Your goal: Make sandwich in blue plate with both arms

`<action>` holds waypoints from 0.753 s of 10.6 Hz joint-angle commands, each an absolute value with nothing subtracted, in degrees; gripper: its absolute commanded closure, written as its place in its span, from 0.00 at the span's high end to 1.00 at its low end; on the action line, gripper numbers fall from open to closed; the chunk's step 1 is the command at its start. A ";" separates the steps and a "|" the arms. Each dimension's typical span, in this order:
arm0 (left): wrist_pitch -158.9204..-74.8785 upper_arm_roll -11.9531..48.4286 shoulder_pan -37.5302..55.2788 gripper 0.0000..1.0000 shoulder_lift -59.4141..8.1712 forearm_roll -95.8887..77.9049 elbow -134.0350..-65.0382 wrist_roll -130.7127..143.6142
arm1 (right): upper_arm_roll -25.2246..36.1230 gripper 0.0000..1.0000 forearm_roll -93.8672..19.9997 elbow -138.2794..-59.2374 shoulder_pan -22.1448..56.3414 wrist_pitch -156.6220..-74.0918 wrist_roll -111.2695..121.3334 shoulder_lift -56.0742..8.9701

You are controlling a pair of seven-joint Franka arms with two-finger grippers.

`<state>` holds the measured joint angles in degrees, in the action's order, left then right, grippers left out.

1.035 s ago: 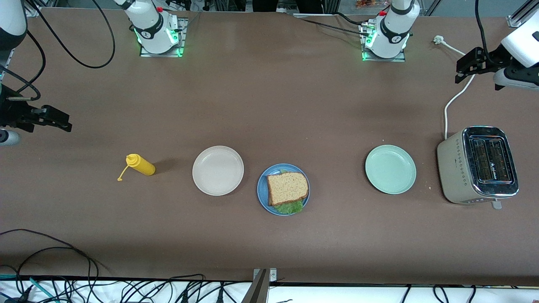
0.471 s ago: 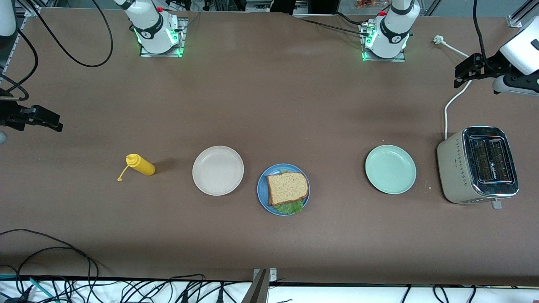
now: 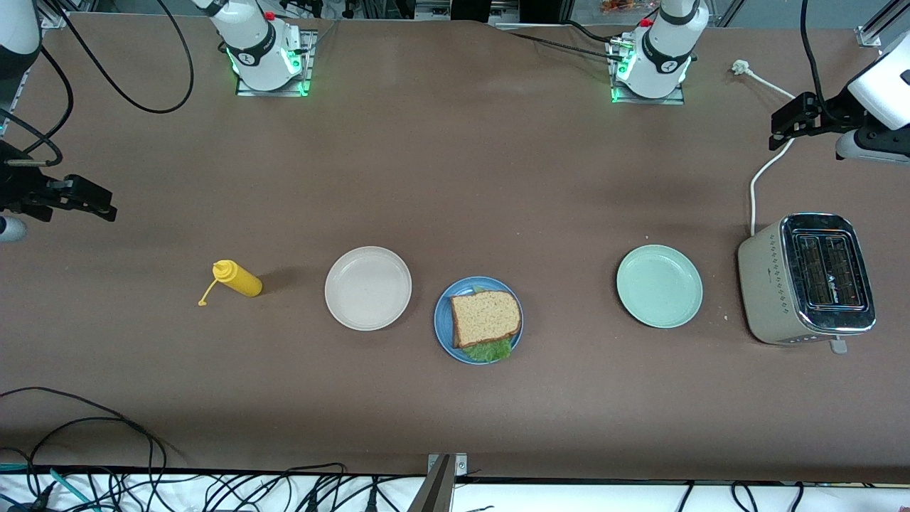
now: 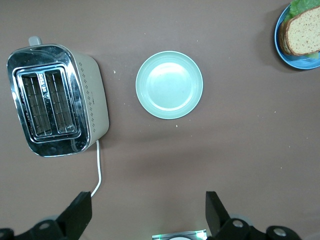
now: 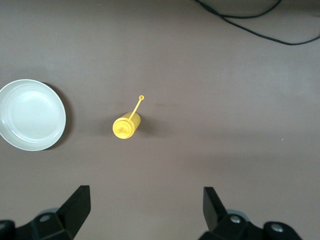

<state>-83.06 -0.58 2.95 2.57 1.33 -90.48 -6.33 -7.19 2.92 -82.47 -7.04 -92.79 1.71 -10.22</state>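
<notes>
The sandwich (image 3: 485, 317) lies on the blue plate (image 3: 442, 321) in the middle of the table: a brown bread slice on top, with green lettuce (image 3: 489, 350) sticking out at the edge nearer the camera. It also shows in the left wrist view as the sandwich (image 4: 302, 36) on the blue plate (image 4: 295, 64). My left gripper (image 3: 783, 125) hangs open and holds nothing, high over the left arm's end of the table, above the white cord. My right gripper (image 3: 99, 203) is open and holds nothing over the right arm's end. Left gripper (image 4: 148, 207) and right gripper (image 5: 146, 200) each show two wide-apart fingers.
A beige-white plate (image 3: 367, 288) sits beside the blue plate toward the right arm's end, and a yellow squeeze bottle (image 3: 238, 279) lies past it. A mint-green plate (image 3: 659, 286) and a steel toaster (image 3: 807, 279) with a white cord (image 3: 764, 171) stand toward the left arm's end.
Both grippers drifted slightly over their ends of the table and stayed open. The sandwich, plates, bottle and toaster have not moved.
</notes>
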 commanded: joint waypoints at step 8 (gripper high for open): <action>-81.65 -0.44 2.90 1.00 1.67 2.64 -88.51 -5.98 | -8.09 1.00 2.90 -84.20 -7.03 -92.54 0.19 -8.70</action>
